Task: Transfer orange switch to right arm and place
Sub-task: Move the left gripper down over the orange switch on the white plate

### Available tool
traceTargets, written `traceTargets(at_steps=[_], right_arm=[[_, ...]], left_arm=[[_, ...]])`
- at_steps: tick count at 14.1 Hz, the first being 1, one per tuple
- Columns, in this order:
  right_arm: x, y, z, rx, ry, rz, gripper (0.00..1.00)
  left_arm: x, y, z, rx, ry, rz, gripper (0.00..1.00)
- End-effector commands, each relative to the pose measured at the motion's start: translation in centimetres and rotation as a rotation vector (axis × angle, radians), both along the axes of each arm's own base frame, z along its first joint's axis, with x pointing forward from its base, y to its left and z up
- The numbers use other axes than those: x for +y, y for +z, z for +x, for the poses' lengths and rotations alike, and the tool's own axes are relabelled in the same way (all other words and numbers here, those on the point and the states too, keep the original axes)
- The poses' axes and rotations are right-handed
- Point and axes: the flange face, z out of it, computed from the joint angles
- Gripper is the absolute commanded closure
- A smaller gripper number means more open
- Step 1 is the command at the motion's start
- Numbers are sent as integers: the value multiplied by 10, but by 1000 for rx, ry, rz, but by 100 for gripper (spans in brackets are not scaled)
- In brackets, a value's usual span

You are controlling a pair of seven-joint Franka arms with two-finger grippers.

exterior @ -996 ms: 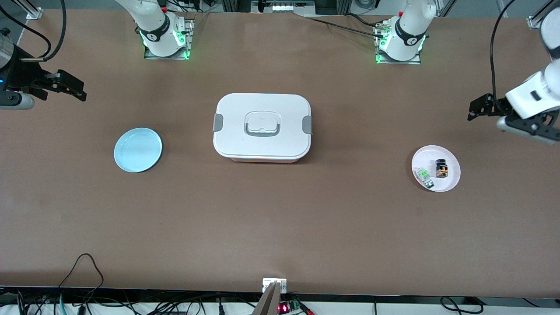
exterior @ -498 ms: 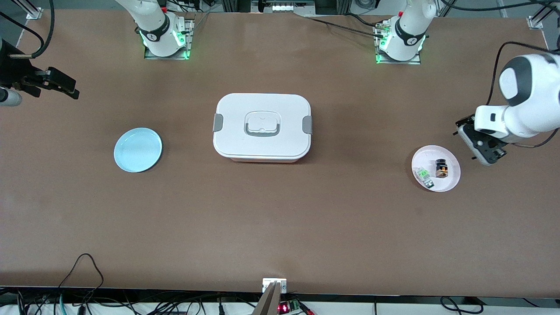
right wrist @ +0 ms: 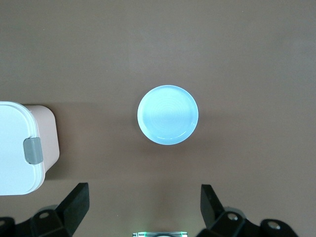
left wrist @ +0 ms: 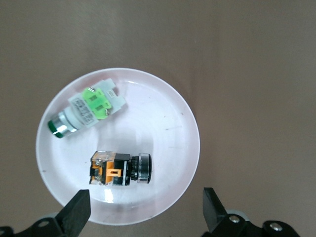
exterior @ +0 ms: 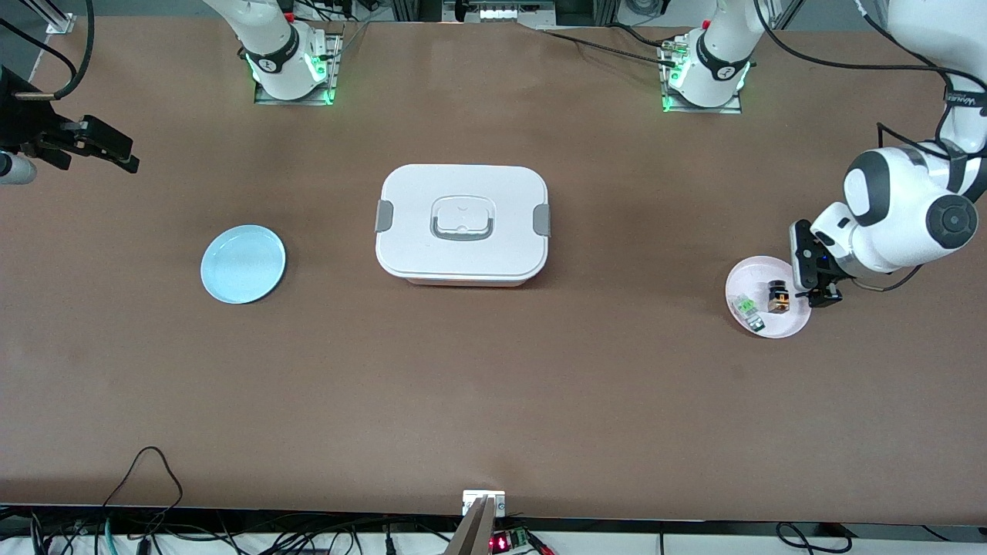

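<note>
We find the orange switch (left wrist: 119, 169) lying on its side in the pink plate (exterior: 796, 322), toward the left arm's end of the desk, with the clear-and-green component (left wrist: 88, 110) close beside it but not touching. The left gripper (left wrist: 144, 215) hangs just over the plate's rim with its fingers (left wrist: 75, 216) spread wide and empty, the switch at about eleven o'clock from their midpoint in the left wrist view.

We judge the switch light, rigid and hard-cased, so it should not deform, but being so small it could skid on the smooth plate or twist out of a poor pinch. We would close on the flat sides of its boxy orange-and-black body, not on the round black cap.

The right gripper (right wrist: 143, 212) waits high near the blue plate (exterior: 243, 264), fingers (right wrist: 75, 203) wide apart, holding nothing.
</note>
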Motion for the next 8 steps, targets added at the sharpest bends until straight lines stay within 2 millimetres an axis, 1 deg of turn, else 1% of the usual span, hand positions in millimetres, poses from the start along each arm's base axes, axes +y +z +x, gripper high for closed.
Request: traceTargets(at_steps=[1, 3, 8], right_arm=[[3, 2, -1, -6, 3, 32, 0], [5, 3, -2, -5, 11, 35, 0], [5, -4, -1, 9, 14, 37, 0]], left_arm=[[8, -22, 4, -14, -91, -14, 0], [8, -29, 5, -9, -99, -15, 0], [6, -50, 11, -46, -104, -6, 0]])
